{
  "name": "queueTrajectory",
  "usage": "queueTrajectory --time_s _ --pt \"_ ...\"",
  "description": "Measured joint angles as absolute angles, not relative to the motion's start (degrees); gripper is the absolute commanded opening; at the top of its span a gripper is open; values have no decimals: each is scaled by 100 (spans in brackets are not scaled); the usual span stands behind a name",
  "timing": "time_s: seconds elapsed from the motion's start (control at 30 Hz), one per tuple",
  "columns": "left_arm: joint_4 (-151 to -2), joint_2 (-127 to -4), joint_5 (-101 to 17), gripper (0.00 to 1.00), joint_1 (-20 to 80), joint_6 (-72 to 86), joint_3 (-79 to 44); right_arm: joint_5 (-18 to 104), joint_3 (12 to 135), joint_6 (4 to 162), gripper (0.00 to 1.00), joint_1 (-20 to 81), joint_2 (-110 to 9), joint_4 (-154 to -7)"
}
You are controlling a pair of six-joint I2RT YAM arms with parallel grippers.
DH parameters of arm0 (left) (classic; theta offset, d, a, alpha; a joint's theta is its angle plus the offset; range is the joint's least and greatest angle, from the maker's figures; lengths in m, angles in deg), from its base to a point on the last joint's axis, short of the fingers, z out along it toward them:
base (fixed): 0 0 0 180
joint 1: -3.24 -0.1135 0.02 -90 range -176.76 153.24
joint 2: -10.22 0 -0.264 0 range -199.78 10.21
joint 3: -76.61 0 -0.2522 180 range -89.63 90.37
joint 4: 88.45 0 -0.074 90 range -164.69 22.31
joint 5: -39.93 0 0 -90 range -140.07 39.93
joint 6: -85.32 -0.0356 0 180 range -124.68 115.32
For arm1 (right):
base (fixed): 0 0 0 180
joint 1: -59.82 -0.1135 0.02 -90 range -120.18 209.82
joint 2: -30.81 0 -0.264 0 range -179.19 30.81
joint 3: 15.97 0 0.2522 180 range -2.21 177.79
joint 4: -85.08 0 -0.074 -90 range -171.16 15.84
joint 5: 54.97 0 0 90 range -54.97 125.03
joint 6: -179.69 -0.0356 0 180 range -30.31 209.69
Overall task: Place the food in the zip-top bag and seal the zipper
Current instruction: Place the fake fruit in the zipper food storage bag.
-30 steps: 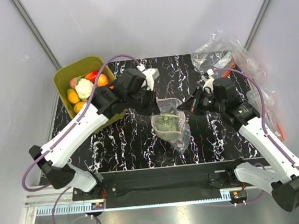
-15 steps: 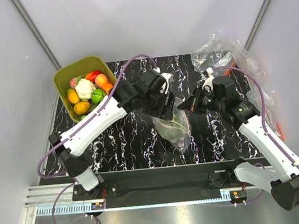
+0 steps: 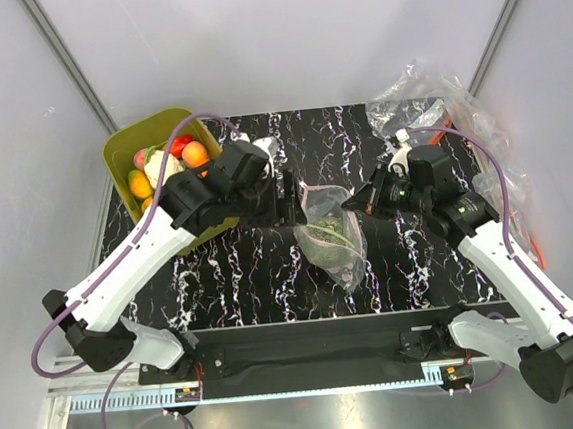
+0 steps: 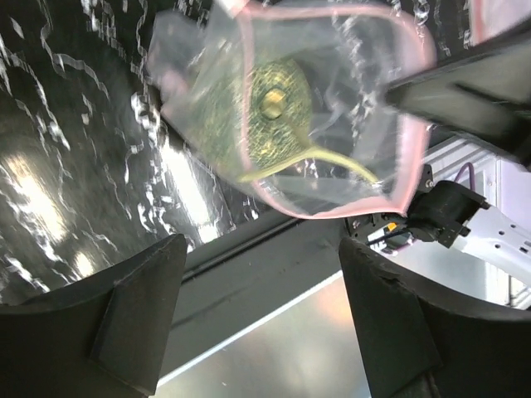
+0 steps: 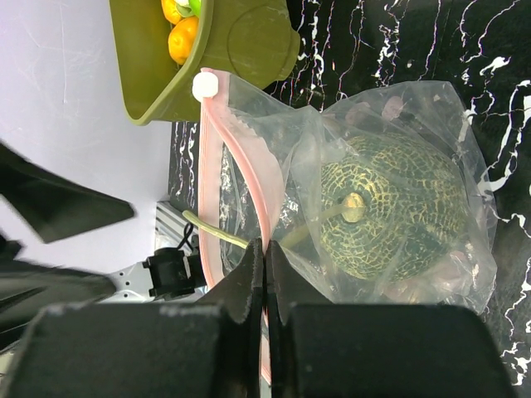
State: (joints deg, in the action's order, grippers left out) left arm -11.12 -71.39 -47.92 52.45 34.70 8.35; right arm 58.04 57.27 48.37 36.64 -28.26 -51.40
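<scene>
The zip-top bag [image 3: 334, 242] lies mid-table with its mouth held up and open, a green netted melon [image 5: 390, 211] with a pale stem inside it. My right gripper [image 5: 265, 249] is shut on the pink zipper [image 5: 217, 166] at the mouth's right edge [image 3: 358, 200]. My left gripper [image 3: 287, 196] stands open and empty just left of the bag. In the left wrist view its fingers [image 4: 137, 315] frame bare space below the bag's pink rim [image 4: 406, 157]. More food [image 3: 193, 152], oranges, red pieces and a cauliflower, sits in the olive tub [image 3: 125, 143].
A heap of other clear bags [image 3: 427, 102] with orange strips lies at the back right corner. The olive tub's wall [image 5: 241, 41] is to the left of the bag's mouth. A white slider [image 5: 204, 85] sits at the zipper's end. Black marbled tabletop [image 3: 241, 269] lies in front.
My left gripper opened, let go of the bag's rim and drew back to the left of the mouth. The right gripper kept its hold.
</scene>
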Motion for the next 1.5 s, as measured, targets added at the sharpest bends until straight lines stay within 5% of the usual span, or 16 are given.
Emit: queueTrajectory --time_s 0.33,0.57,0.8,0.97,1.2,1.5 --pt "-1905 -7482 -4440 73 4913 3955 312 5808 5736 4944 0 3664 -2826 -5129" --pt "-2168 -8111 -4383 31 4913 3944 699 5806 5751 5003 0 3664 -2826 -5123" --pt "-1967 -8262 -4432 1 4906 3815 699 5671 6031 5143 0 3664 -2826 -4786" --pt "-1184 -8350 -4591 0 4891 3608 1069 5413 6453 5370 0 3664 -2966 -4329" --pt "-155 -9043 -4801 0 4771 3142 3803 4750 7721 5965 0 3664 -3689 -3278" --pt "66 -8798 -4285 0 4624 3116 2946 4368 9043 6492 0 3664 -4338 -2174"
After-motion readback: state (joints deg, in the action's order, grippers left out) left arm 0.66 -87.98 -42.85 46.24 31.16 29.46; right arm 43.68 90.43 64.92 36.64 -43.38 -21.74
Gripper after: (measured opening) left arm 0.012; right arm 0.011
